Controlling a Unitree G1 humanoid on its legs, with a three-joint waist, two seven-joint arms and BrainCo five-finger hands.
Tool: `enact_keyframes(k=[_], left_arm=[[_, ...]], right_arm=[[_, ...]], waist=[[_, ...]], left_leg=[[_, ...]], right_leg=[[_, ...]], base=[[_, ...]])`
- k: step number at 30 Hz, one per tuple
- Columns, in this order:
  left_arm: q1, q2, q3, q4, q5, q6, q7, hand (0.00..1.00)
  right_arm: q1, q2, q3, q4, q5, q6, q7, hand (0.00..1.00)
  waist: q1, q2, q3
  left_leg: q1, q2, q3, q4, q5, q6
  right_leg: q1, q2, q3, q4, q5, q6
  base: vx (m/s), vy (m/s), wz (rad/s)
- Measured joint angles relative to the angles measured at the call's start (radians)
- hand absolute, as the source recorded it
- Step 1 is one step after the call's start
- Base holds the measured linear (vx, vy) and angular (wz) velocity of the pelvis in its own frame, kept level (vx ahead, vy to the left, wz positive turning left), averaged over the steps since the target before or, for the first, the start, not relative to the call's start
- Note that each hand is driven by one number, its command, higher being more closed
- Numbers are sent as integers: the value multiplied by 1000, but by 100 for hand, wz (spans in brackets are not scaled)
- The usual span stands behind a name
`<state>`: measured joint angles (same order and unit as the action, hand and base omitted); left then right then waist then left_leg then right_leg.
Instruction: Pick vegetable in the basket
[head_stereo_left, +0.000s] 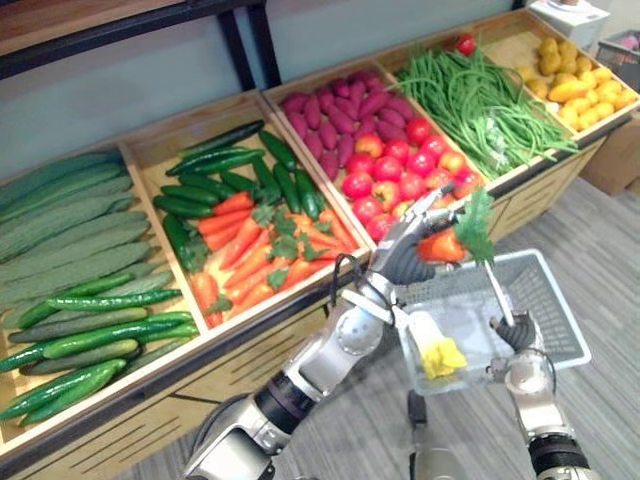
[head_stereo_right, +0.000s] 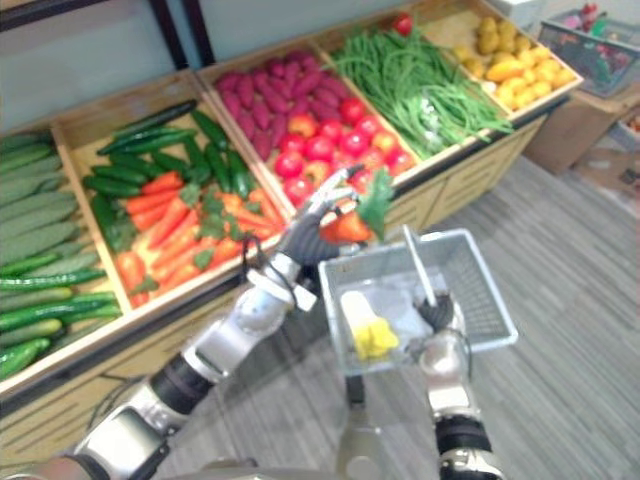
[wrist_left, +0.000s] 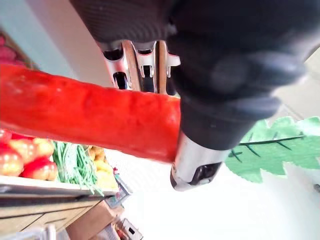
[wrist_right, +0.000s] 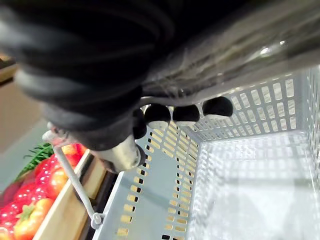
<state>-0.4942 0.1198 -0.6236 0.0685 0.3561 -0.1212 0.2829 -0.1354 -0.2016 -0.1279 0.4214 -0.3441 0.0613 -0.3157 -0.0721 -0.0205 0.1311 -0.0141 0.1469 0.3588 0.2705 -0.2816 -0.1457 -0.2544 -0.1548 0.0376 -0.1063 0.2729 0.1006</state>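
Before the stand (head_stereo_left: 150, 400), a carrot (head_stereo_left: 441, 246) is gripped by the left hand (head_stereo_left: 403, 258), the basket (head_stereo_left: 562, 318) by the right hand (head_stereo_left: 519, 335); released early, the basket could be missed.

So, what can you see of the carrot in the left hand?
The carrot is orange-red, with slightly bumpy skin and a flat green leaf with dark veins at one end; it looks artificial. The left hand holds it, fingers and thumb curled round its body. It lies roughly level in the air, leaf end towards the robot's right, above the shelf-side rim of the grey slotted basket, seemingly not touching it.
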Motion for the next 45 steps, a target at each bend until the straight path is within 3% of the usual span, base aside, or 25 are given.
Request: enact_keyframes(k=[12,19,26,31,32,45], left_arm=[[-14,-10,5,227,30,27,-6,100],[-20,-10,44,340,102,45,3,100],[-21,-10,78,440,133,72,22,100],[-26,-23,79,473,167,78,23,100],[-31,-28,79,490,168,79,23,0],[-33,-32,49,498,168,80,17,0]], right_arm=[[24,5,106,-221,42,-7,62,100],[51,5,141,-293,86,-24,82,100],[61,5,160,-296,87,-41,84,100],[83,5,168,-297,87,-44,84,100],[85,5,168,-297,87,-44,84,100],[87,13,166,-297,87,-44,84,100]], waist=[[-12,-6,-2],[-37,-16,-1],[-59,-45,0],[-61,-47,0],[-62,-48,0],[-65,-48,0]], left_leg=[[40,3,69,-39,-3,-6],[69,-5,96,-61,-7,-4],[70,-10,102,-60,-8,-5],[68,-11,105,-62,-10,-6],[68,-12,105,-62,-10,-6],[61,-12,97,-62,-10,-6]], right_leg=[[-20,29,62,0,9,13],[-20,37,96,0,12,16],[-26,37,108,0,8,11],[-34,38,111,0,8,11],[-34,38,111,0,8,11],[-37,35,105,0,7,9]], base=[[13,-1,-17],[6,6,-14],[-3,1,-3],[6,-4,-4],[0,0,0],[0,0,1]])
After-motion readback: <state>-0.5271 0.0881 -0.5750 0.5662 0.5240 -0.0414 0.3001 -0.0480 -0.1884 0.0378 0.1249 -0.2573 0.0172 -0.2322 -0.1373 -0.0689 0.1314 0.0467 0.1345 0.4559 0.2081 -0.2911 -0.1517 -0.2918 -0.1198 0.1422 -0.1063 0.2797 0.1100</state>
